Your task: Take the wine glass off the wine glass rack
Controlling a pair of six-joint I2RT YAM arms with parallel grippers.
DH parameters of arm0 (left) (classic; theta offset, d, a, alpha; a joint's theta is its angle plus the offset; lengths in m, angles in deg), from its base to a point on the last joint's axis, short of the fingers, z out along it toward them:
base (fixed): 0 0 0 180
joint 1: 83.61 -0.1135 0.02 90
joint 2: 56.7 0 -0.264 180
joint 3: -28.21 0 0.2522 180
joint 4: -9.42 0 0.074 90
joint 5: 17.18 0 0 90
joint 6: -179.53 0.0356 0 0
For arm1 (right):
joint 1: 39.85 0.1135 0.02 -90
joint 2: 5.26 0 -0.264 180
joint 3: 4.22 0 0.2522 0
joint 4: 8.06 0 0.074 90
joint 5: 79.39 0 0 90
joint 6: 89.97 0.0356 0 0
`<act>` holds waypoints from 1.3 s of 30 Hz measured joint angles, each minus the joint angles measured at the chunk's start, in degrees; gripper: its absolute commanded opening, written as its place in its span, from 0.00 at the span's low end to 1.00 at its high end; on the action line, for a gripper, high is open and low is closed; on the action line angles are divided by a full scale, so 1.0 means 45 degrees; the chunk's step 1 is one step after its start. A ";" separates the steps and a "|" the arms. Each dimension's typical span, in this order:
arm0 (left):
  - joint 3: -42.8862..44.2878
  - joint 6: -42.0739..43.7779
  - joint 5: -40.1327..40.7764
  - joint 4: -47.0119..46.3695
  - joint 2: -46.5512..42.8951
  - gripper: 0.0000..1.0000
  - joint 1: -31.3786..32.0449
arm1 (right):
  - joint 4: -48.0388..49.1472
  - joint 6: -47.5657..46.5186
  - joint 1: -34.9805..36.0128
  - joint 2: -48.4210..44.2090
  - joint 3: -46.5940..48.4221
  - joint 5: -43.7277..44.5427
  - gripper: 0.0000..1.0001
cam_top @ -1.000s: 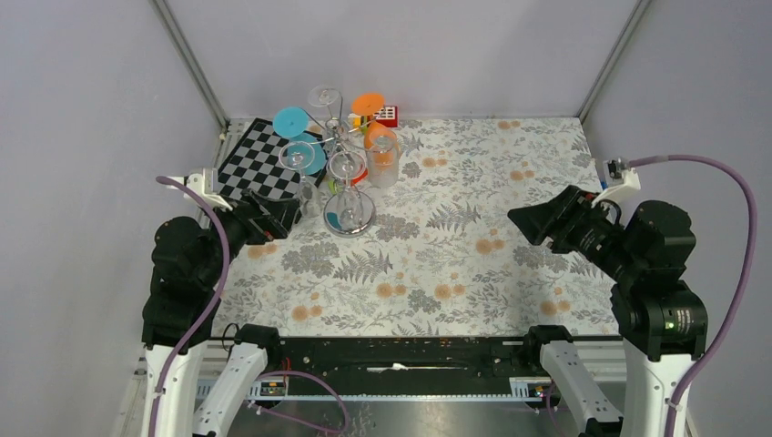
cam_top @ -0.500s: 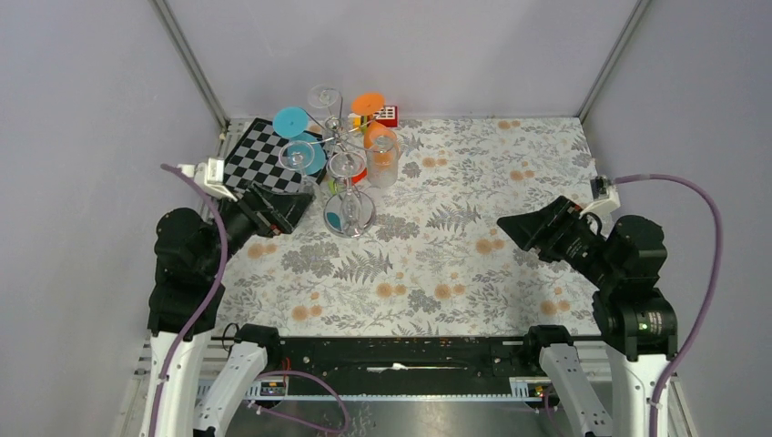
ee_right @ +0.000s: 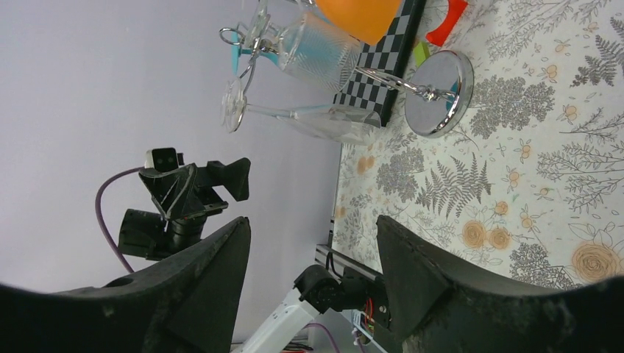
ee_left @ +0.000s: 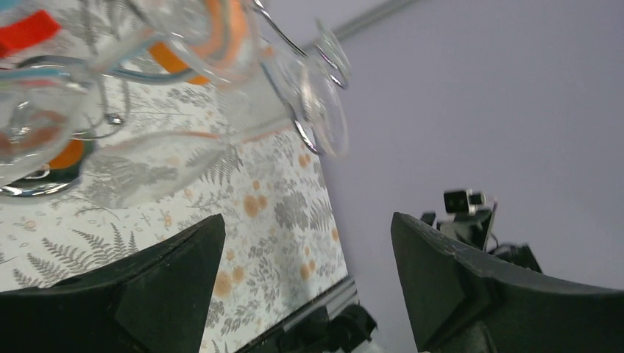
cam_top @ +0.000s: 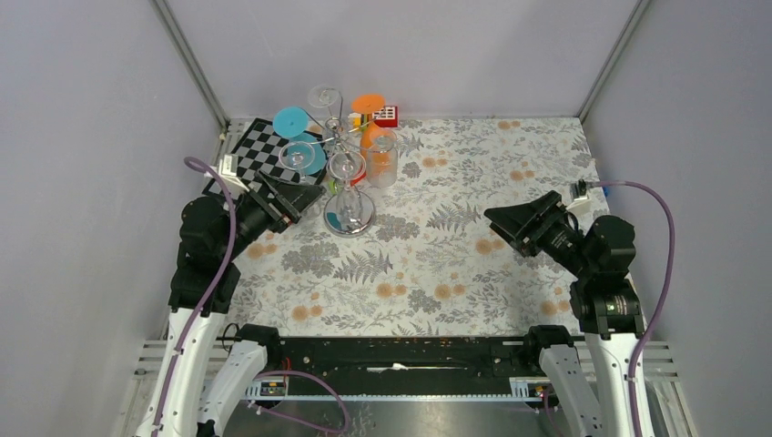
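The rack [cam_top: 350, 217] stands far left on the table [cam_top: 455, 264] by the chessboard [cam_top: 255, 155], a clear wine glass [ee_right: 324, 123] hanging on its near-left side just before the left gripper [cam_top: 312, 192], whose jaws are spread wide, while the right gripper [cam_top: 492, 219], likewise spread, hovers well to the right.
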 measured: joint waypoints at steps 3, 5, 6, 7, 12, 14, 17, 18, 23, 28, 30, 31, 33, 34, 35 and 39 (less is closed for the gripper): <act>0.0291 -0.0398 0.1418 0.0607 0.0243 0.86 0.0000 | 0.0219 0.0359 0.0005 0.0228 -0.0228 0.0141 0.67; 0.0481 -0.0733 0.2215 0.0729 0.0461 0.88 -0.0005 | 0.0243 0.0461 0.0005 0.0277 -0.0248 0.0374 0.66; 0.0525 -0.0933 0.2584 0.0729 0.0534 0.88 -0.0019 | 0.0253 0.0466 0.0005 0.0262 -0.0248 0.0529 0.66; 0.0529 -0.1083 0.2909 0.0733 0.0583 0.89 -0.0044 | 0.0238 0.0461 0.0005 0.0228 -0.0248 0.0690 0.66; 0.0554 -0.1632 0.4070 0.0772 0.0962 0.72 -0.0306 | -0.0219 0.0155 0.0005 0.0117 -0.0223 0.1705 0.65; 0.0651 -0.1676 0.4473 0.0782 0.1107 0.63 -0.0442 | -0.0384 0.0024 0.0005 0.0117 -0.0223 0.1977 0.64; 0.0685 -0.1515 0.5163 0.0699 0.1146 0.59 -0.0520 | -0.0622 -0.0141 0.0005 0.0107 -0.0219 0.2317 0.63; 0.0685 -0.1477 0.5314 0.0636 0.1127 0.59 -0.0534 | -0.0748 -0.0248 0.0005 0.0107 -0.0204 0.2501 0.63; 0.0685 -0.1273 0.5552 0.0083 0.1156 0.59 -0.0554 | -0.1399 -0.0918 0.0015 0.0160 0.0243 0.3191 0.63; 0.0685 -0.1302 0.5557 -0.0112 0.1525 0.40 -0.0554 | -0.1574 -0.1384 0.0019 0.0170 0.0583 0.3648 0.63; 0.0685 -0.1297 0.5654 -0.0097 0.1642 0.39 -0.0554 | -0.1773 -0.1525 0.0019 0.0170 0.0583 0.3910 0.62; 0.0685 -0.1292 0.5717 -0.0102 0.1647 0.39 -0.0554 | -0.1938 -0.1588 0.0019 0.0165 0.0583 0.4104 0.62; 0.0685 -0.1297 0.5795 -0.0102 0.1608 0.38 -0.0554 | -0.2186 -0.1685 0.0019 0.0165 0.0583 0.4362 0.62; 0.0685 -0.1302 0.5829 -0.0107 0.1583 0.37 -0.0554 | -0.2293 -0.1724 0.0019 0.0165 0.0583 0.4478 0.62; 0.0685 -0.1307 0.5838 -0.0097 0.1559 0.36 -0.0554 | -0.2336 -0.1749 0.0019 0.0165 0.0578 0.4551 0.62; 0.0685 -0.1452 0.5838 -0.0102 0.1457 0.23 -0.0554 | -0.2341 -0.1836 0.0019 0.0165 0.0578 0.4716 0.61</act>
